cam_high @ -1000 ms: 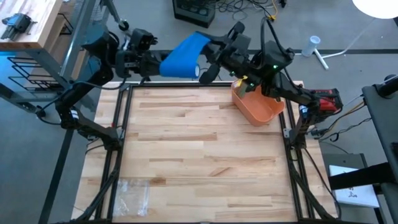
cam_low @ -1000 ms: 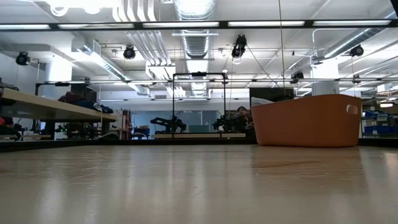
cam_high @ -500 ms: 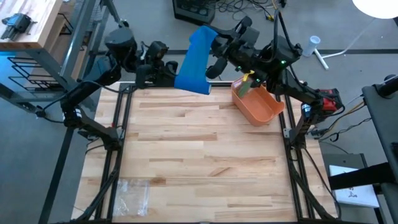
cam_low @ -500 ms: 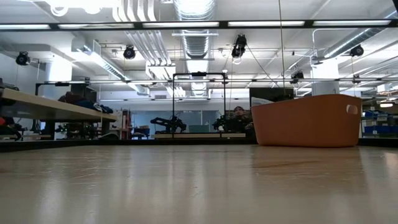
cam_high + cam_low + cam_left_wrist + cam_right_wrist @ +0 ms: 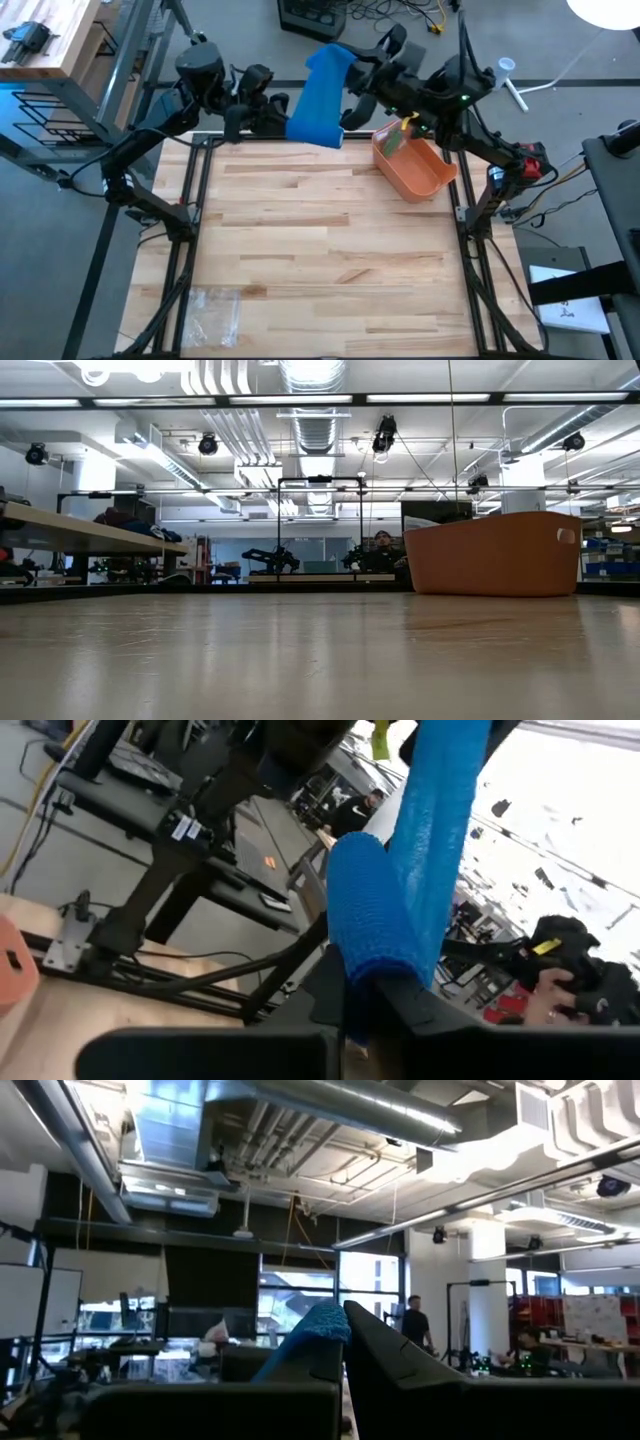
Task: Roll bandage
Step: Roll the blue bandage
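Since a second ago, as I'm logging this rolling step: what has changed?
The blue bandage, then slanting sideways between the arms, now stands stretched upright. The right gripper carried its end up and back; the left gripper shifted rightward with the rolled end. Both stayed shut on it. The orange bin and table are unchanged.

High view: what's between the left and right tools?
In the high view, the blue bandage spans between the left tool and right tool, both shut on it.
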Motion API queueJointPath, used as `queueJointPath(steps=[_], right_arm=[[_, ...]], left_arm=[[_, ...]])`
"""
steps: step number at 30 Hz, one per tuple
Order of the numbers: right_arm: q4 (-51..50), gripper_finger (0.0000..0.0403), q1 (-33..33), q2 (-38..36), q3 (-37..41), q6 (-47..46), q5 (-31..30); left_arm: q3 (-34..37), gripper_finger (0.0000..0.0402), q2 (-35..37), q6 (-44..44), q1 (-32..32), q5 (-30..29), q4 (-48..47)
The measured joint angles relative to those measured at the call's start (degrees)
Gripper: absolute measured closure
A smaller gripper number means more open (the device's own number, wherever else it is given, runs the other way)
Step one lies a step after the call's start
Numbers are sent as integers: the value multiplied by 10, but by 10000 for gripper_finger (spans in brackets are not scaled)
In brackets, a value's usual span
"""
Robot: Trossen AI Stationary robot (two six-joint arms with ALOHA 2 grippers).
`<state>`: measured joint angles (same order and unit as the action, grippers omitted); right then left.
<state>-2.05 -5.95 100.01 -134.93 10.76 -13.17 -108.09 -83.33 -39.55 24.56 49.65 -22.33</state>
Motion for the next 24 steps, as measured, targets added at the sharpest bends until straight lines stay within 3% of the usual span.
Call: queueJointPath(steps=[8,19,24], right_arm=[[-29,403,-12,0,0,-4,-5],[-91,403,-15,0,0,-27,-10],[-110,403,-14,0,0,-28,-3]], left_arm=[[0,393,0,36,-3,34,8],[0,393,18,42,-8,35,109],[0,393,33,40,-7,7,159]])
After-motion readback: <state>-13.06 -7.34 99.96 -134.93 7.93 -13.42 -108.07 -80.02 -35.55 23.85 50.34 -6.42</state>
